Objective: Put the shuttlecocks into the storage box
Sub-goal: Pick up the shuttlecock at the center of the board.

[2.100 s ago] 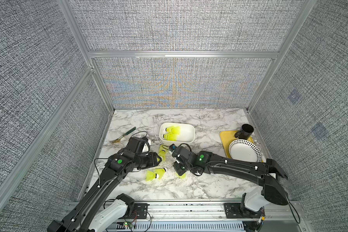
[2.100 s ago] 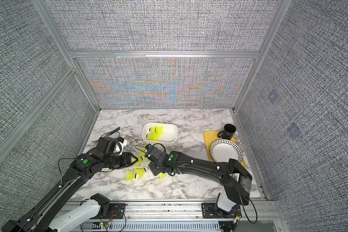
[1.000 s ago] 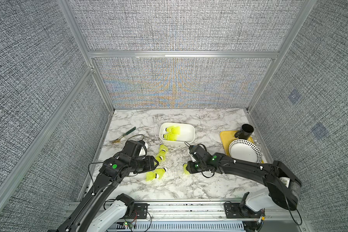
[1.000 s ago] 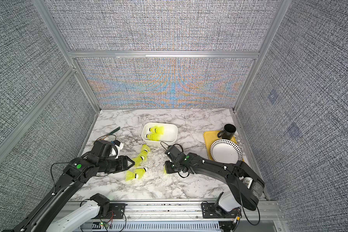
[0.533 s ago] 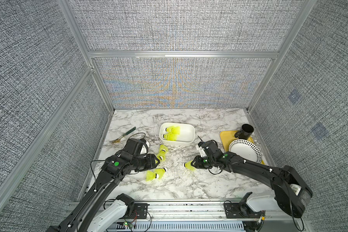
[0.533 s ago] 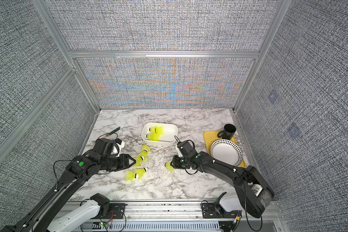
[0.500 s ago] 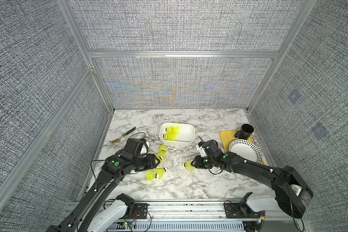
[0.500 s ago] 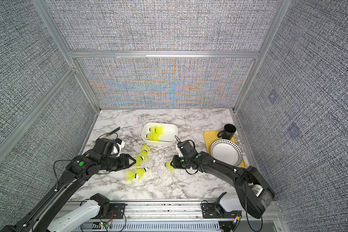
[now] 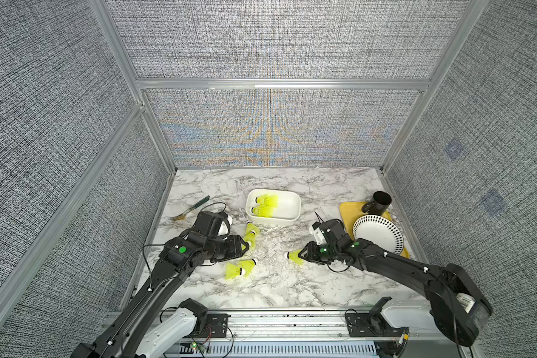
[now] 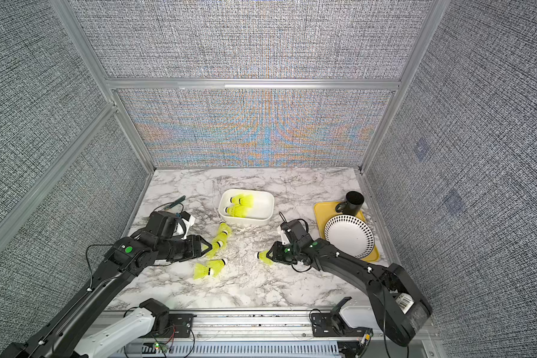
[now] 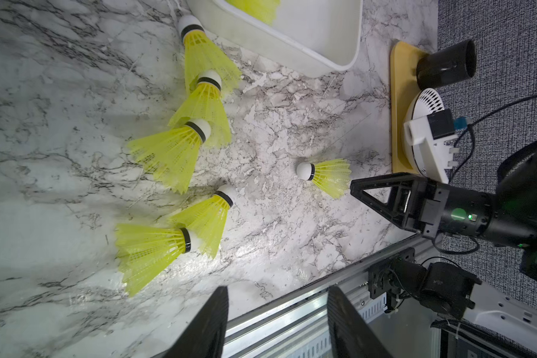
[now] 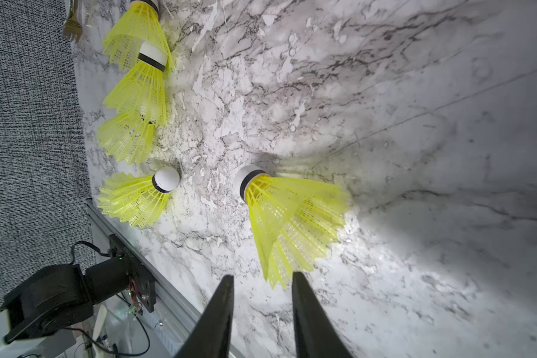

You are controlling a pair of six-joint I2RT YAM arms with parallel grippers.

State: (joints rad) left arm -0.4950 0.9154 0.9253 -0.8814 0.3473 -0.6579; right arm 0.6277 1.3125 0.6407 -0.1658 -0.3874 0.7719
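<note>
R gripper (image 12: 262, 276): jaws apart, clasping nothing; lone shuttlecock (image 12: 289, 217) lies on its side, skirt rim right at the tips
L gripper (image 11: 276, 288): jaws apart, empty, raised by 5 loose shuttlecocks (image 11: 174, 152) on table (image 9: 292, 288)
Storage box (image 9: 287, 204): mid-back of table, a few boxed shuttlecocks (image 9: 265, 204) inside
Surface: table is white/grey marble, metal rail (image 9: 276, 319) along front edge
Room: grey woven wall panels (image 9: 270, 43) in alu frame, 3 sides
R edge: yellow tray (image 9: 348, 210) w/ black cup (image 9: 380, 201) & dotted plate (image 9: 378, 235); fork (image 9: 189, 210) nr L wall
</note>
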